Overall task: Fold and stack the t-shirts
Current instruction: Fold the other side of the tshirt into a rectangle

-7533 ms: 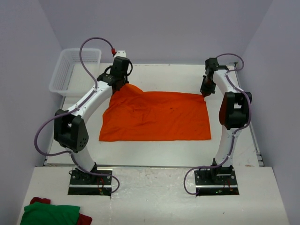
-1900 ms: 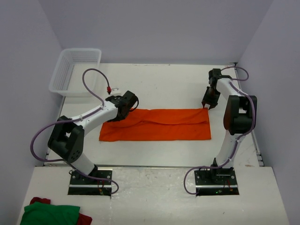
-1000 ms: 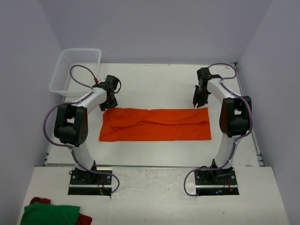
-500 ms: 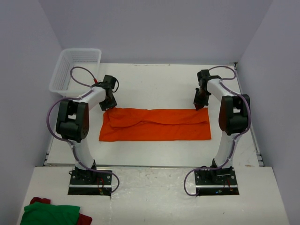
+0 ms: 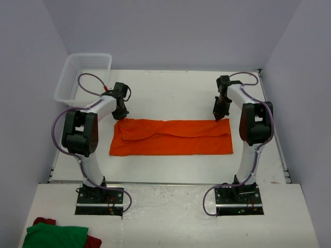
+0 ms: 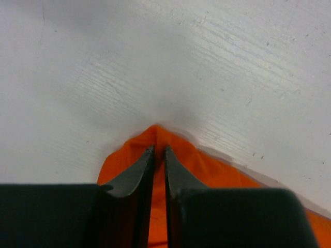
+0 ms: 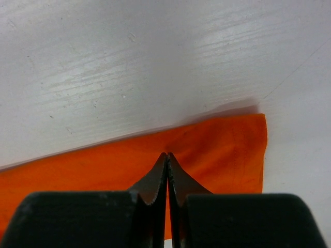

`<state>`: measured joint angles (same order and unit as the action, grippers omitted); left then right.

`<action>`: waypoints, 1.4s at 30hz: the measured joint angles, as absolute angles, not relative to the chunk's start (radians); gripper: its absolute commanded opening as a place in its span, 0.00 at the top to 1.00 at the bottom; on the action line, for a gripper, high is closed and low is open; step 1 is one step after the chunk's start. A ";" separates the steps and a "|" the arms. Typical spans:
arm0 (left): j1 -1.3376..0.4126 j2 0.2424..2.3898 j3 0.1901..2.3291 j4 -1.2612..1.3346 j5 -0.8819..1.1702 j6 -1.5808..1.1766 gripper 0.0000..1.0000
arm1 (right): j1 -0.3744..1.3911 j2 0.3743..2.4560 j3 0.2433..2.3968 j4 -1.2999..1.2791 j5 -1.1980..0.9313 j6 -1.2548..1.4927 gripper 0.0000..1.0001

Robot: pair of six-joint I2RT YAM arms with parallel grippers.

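Note:
One bright orange t-shirt [image 5: 173,137] lies on the white table, folded into a long flat strip running left to right. My left gripper [image 5: 120,114] is at the strip's far left corner. In the left wrist view the gripper [image 6: 156,149] is closed on a raised peak of the orange fabric [image 6: 207,166]. My right gripper [image 5: 220,114] is at the far edge near the right end. In the right wrist view the gripper [image 7: 167,154] is shut tight, its tips on the orange fabric [image 7: 222,144] just inside the far edge.
A white mesh basket [image 5: 83,75] stands at the far left corner of the table. Green cloth [image 5: 54,235] with red cloth under it lies on the near ledge at the bottom left. Grey walls close in on both sides.
The far half of the shirt was folded forward into a strip. Both grippers then drew back beyond it. In the last second they came onto its far edge.

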<state>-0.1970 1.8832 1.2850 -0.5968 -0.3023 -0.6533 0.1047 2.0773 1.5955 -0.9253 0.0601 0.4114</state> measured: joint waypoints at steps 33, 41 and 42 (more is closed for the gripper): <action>-0.144 1.937 1.427 -0.617 -0.403 -0.637 0.24 | 0.106 2.106 1.584 -0.934 0.060 0.426 1.00; -0.333 1.729 1.425 -0.660 -0.513 -0.649 0.43 | 0.114 2.078 1.546 -0.889 0.095 0.428 1.00; -0.367 1.711 1.424 -0.657 -0.500 -0.643 0.44 | 0.118 2.064 1.529 -0.878 0.102 0.429 1.00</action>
<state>-0.3668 1.7111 1.4239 -0.6575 -0.4999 -0.6430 0.1177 2.0636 1.5291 -0.8780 0.1024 0.4286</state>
